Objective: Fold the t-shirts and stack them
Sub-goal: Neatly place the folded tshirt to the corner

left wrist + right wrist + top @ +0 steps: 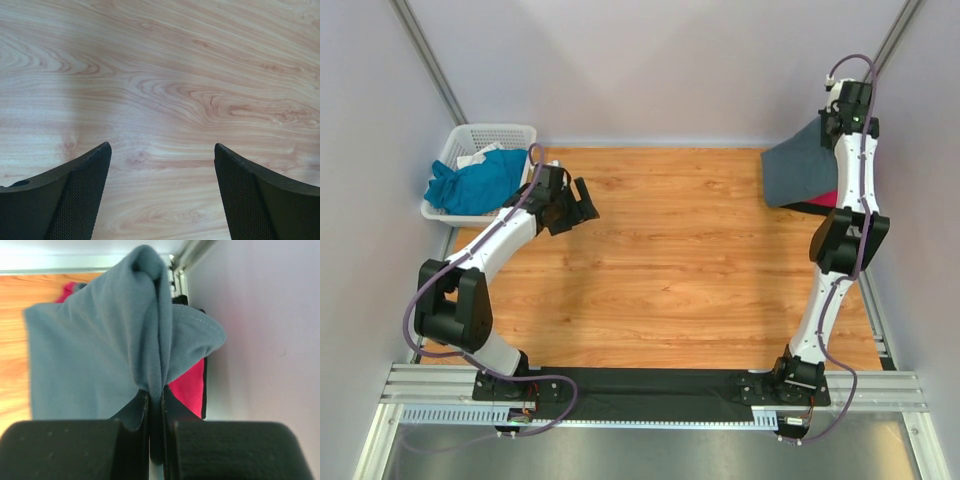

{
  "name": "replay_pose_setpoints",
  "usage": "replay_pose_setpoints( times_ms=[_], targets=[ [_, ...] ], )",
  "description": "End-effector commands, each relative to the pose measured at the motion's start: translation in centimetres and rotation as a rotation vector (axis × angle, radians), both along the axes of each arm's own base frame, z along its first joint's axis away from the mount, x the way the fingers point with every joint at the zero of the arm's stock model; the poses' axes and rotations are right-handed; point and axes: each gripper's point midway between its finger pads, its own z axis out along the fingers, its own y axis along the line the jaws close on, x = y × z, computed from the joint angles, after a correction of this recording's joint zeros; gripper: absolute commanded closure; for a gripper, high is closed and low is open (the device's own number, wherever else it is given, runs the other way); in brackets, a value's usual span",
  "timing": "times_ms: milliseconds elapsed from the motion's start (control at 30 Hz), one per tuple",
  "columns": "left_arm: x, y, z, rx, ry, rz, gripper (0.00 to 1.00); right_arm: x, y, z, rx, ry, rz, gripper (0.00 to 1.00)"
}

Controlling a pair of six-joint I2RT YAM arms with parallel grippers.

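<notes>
t-shirts are found in 3 places. the slate-grey t-shirt [798,170] is held at the far right of the worktop [680,270]. a pinched ridge of its cloth is clamped between the closed fingers of the right pincer [154,399] and held high, so that the rest drapes down like a tent towards the wood. this hold is judged to serve for laying the folded tee down on what lies below.

the magenta t-shirt [826,198] lies beneath it at the far right edge, and only a strip is shown past the grey hem. whether it is folded cannot be told. the teal t-shirt [475,182] is bunched unfolded in the white basket [505,131] at the far left, apparently waiting its turn. a pale scrap [478,157] is tucked behind it, and its kind cannot be told.

the left pincer [162,147] is spread wide and grasps nothing. it is poised over bare wood just right of the basket, well apart from the grey tee, perhaps so that the next tee can be taken from the basket.

counted: at least 4 t-shirts, with a black one under the magenta one; 1 basket; 2 pincers, 1 clenched on cloth and 1 released.
</notes>
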Motion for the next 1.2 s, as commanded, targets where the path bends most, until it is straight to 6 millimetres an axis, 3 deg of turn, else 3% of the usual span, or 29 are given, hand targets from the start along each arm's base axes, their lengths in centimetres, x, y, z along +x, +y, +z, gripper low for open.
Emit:
replay_pose_setpoints(
  times_ms=[0,333,567,633,700,800,867,900,933,1000,1033,1167],
  targets=[
    [1.6,-1.1,1.5,-0.059,-0.021,-0.002,0.11,1.7,-2.7,0.8,-0.031,-0.08,-0.008,1.0],
    [3.4,-2.2,1.0,-0.065,0.007,0.006,0.13,2.1,-7.3,-2.1,-0.057,-0.07,-0.067,1.0],
    [3.8,-3.0,1.0,-0.05,0.02,-0.015,0.14,2.1,-9.2,-6.2,-0.072,-0.019,-0.117,0.98],
    [3.7,-3.1,1.2,-0.05,0.018,-0.019,0.14,2.3,-9.7,-6.6,-0.087,-0.027,-0.133,0.78],
    [3.7,-3.1,1.5,-0.045,0.011,-0.024,0.14,1.9,-10.0,-6.7,-0.1,-0.013,-0.157,0.48],
    [3.5,-3.1,2.8,-0.045,-0.021,-0.037,0.14,1.4,-9.3,-4.1,-0.085,-0.046,-0.161,0.28],
    [3.4,-3.0,3.7,-0.036,-0.058,-0.055,0.14,0.6,-8.9,-0.7,-0.089,-0.09,-0.171,0.21],
    [3.4,-3.1,4.1,-0.035,-0.073,-0.064,0.14,0.2,-8.7,0.7,-0.083,-0.106,-0.18,0.09],
    [3.1,-3.0,4.5,-0.029,-0.092,-0.079,0.14,-0.4,-8.3,3.3,-0.082,-0.147,-0.181,0.06],
    [2.8,-2.9,5.0,-0.024,-0.117,-0.092,0.14,-1.1,-7.3,6.2,-0.058,-0.196,-0.181,0.02],
    [2.6,-2.9,5.6,-0.029,-0.145,-0.098,0.13,-2.0,-6.6,8.6,-0.059,-0.227,-0.182,0.01],
    [1.9,-2.8,7.4,-0.017,-0.229,-0.149,0.13,-2.9,-2.7,12.7,-0.011,-0.311,-0.123,0.0]
  ],
)
